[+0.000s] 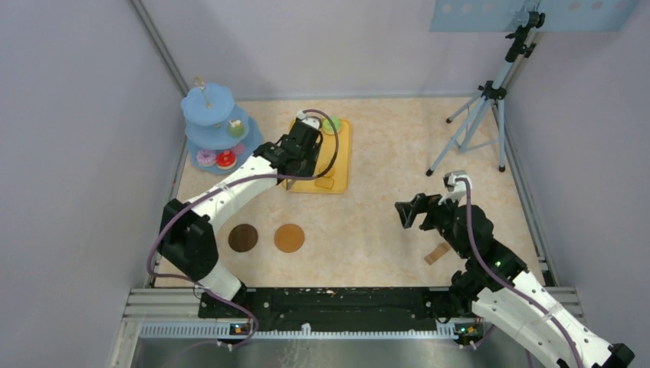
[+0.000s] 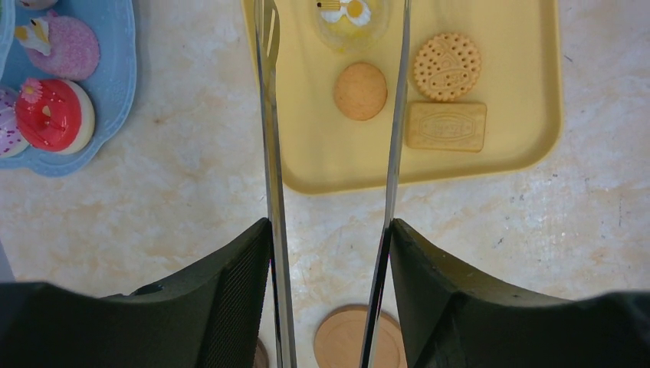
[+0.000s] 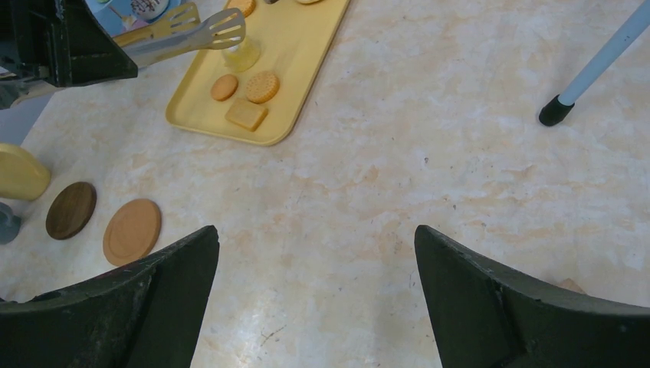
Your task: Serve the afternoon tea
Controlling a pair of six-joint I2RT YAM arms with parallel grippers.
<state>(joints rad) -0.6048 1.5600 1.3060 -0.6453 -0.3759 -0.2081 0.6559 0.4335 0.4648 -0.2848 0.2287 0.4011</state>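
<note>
At left, a blue tiered stand carries toy doughnuts. Beside it, the left end effector is clamped on long metal tongs reaching over the yellow tray, with a plain round biscuit showing between their blades. This looks like the biscuit-picking step; next the tongs must lower and squeeze. Two coasters lie bare. At right, the right end effector hovers spread apart, empty. The tong tips are cut off in the left wrist view. A yellow shape at the frame edge may be a mug.
</note>
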